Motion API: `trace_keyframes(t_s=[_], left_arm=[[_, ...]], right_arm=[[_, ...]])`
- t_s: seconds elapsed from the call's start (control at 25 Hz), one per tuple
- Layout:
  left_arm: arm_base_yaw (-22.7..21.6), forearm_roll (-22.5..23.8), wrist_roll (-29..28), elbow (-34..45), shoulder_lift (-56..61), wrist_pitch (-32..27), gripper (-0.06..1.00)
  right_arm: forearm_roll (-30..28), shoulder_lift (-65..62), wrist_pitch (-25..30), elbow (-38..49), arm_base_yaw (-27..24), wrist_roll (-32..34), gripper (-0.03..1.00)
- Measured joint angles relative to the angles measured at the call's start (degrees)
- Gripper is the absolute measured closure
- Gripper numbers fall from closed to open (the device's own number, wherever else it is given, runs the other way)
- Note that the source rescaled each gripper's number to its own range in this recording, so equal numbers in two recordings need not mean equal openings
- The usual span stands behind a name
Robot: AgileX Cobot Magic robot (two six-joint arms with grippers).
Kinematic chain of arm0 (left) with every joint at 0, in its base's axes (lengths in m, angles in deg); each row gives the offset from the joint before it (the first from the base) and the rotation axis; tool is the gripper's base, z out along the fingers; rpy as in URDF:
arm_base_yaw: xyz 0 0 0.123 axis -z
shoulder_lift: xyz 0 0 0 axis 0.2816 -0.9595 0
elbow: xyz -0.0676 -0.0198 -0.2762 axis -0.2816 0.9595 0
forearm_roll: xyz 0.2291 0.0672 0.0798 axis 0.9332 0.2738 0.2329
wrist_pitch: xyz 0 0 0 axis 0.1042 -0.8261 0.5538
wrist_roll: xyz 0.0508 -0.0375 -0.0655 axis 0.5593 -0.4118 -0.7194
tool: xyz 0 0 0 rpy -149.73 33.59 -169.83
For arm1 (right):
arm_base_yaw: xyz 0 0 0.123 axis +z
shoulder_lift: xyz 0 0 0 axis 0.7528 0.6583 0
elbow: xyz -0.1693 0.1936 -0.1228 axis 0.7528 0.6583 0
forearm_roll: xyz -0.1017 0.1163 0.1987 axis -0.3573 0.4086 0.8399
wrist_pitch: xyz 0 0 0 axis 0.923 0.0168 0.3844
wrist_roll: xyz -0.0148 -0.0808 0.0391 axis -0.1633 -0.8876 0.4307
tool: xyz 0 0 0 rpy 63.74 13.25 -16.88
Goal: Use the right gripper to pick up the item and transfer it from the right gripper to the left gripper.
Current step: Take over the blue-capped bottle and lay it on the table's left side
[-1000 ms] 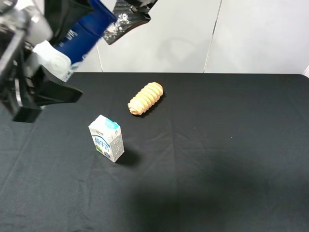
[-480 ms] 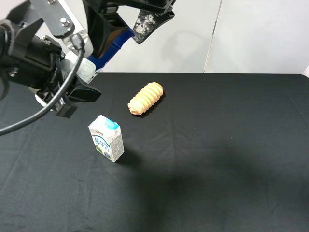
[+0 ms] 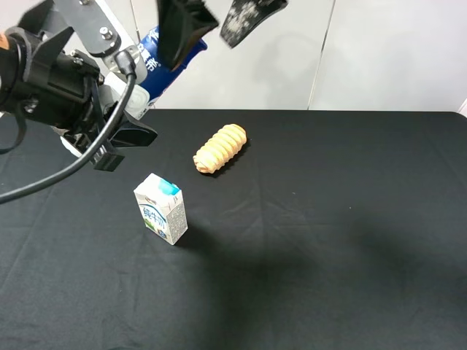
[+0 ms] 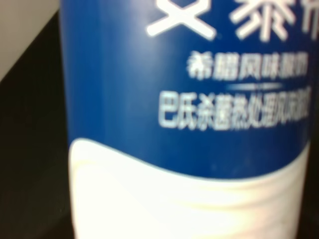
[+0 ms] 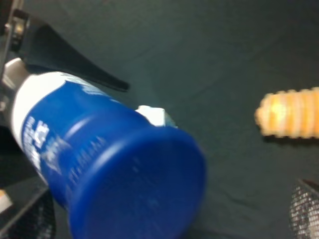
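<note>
High above the tabletop's (image 3: 328, 219) far left corner, we judge the handover all but done: the left end effector (image 3: 131, 109) has the bottle (image 3: 155, 64) lodged along its shut fingers, the right end effector (image 3: 206, 44) hangs spread around the bottle's cap, and only withdrawal is left.

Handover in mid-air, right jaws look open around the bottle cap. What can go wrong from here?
1. The left gripper's shut fingers only prop up the bottle, which is tilted with the cap far out. It may pivot or slip.
2. The right gripper has its fingers spread close on both sides of the cap. Pulling away off-axis could knock the bottle.
3. If it drops, the upright milk carton nearby could be toppled.
</note>
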Motion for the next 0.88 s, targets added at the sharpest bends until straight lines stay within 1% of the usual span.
trace_keyframes(t_s=[0.24, 0.32, 0.48, 0.64, 0.88], left_arm=[[0.00, -0.18, 0.09, 0.00, -1.50, 0.30, 0.92], [0.00, -0.18, 0.41, 0.00, -1.78, -0.01, 0.92], [0.00, -0.18, 0.42, 0.00, -1.95, -0.06, 0.92], [0.00, -0.18, 0.42, 0.00, -1.95, -0.11, 0.92], [0.00, -0.18, 0.42, 0.00, -1.95, -0.16, 0.92]], right_arm=[[-5.13, -2.86, 0.13, 0.37, -0.93, 1.48, -0.03], [-8.37, -3.97, 0.05, 0.37, -0.93, 2.42, -0.03], [-12.80, -6.37, 0.01, 0.37, -1.11, 4.22, -0.03], [-14.41, -9.75, -0.12, 2.67, -1.11, 5.09, -0.03], [-14.65, -18.04, -0.12, 12.55, -1.11, 5.60, -0.03]])
